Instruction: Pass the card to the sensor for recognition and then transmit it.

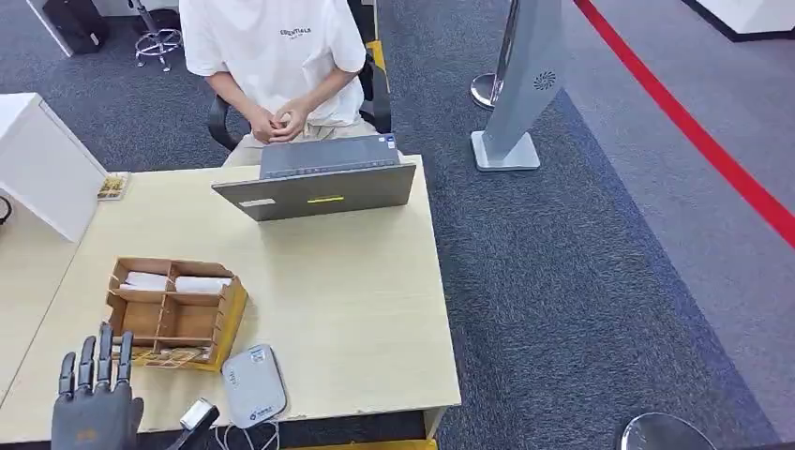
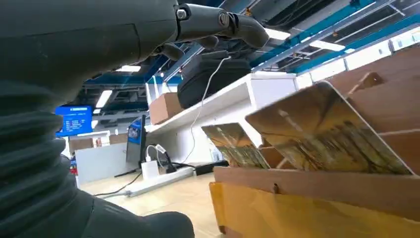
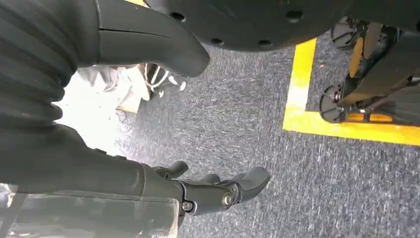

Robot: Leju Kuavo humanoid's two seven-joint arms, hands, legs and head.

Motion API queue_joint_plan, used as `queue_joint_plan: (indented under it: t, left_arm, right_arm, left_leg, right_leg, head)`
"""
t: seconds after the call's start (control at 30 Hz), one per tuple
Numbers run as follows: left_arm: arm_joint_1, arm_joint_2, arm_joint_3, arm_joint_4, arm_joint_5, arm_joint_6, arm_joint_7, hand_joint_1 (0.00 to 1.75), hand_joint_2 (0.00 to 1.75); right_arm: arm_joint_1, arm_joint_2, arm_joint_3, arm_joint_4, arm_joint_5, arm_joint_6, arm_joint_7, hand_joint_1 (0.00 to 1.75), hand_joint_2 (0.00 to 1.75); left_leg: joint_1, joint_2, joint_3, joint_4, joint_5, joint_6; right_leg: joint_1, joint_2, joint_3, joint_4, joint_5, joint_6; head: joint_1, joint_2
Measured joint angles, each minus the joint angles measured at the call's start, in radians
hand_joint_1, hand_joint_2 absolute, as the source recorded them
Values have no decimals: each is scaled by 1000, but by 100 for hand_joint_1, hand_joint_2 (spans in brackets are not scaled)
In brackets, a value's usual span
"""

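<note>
Beside the wooden organizer (image 1: 173,314) on the bench (image 1: 347,291), I see my left hand (image 1: 94,398), fingers spread, empty. Cards (image 2: 324,131) stand in the organizer's nearest slot. Right hand (image 3: 198,191) hangs over carpet, fingers loosely apart.

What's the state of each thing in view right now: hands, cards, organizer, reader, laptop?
left robot hand: open, fingers apart, holding nothing, by the organizer
right robot hand: empty, fingers loosely curled, hanging over the carpet
wooden organizer: on the table, cards in its near compartment
cards: leaning in the organizer, untouched
card sensor: flat at the table's near edge, nothing on it
laptop: open, facing the person
</note>
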Motion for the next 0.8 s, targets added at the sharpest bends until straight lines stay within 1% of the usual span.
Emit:
queue_joint_plan:
  t: [0.17, 0.43, 0.63, 0.8]
  left_arm:
    - [-41, -24, 0, 55, -23, 7, -8, 0, 175]
    - [-80, -55, -2, 89, -29, 10, -10, 0, 175]
    - [-97, -69, -16, 104, -30, 10, -5, 0, 175]
    - [-103, -71, -24, 109, -30, 10, 3, 0, 175]
  right_arm:
    - [-1, 0, 0, 0, 16, 3, 4, 0, 175]
    - [-2, 0, 0, 0, 31, 4, 6, 0, 175]
    - [-2, 0, 0, 0, 33, 4, 4, 0, 175]
    - [-3, 0, 0, 0, 42, 5, 4, 0, 175]
  left_leg:
    - [0, 0, 0, 0, 0, 0]
    - [0, 0, 0, 0, 0, 0]
    - [0, 0, 0, 0, 0, 0]
    - [0, 0, 0, 0, 0, 0]
  right_leg:
    - [0, 0, 0, 0, 0, 0]
    - [0, 0, 0, 0, 0, 0]
    - [0, 0, 0, 0, 0, 0]
    - [0, 0, 0, 0, 0, 0]
  head:
    - [0, 0]
    - [0, 0]
    - [0, 0]
    - [0, 0]
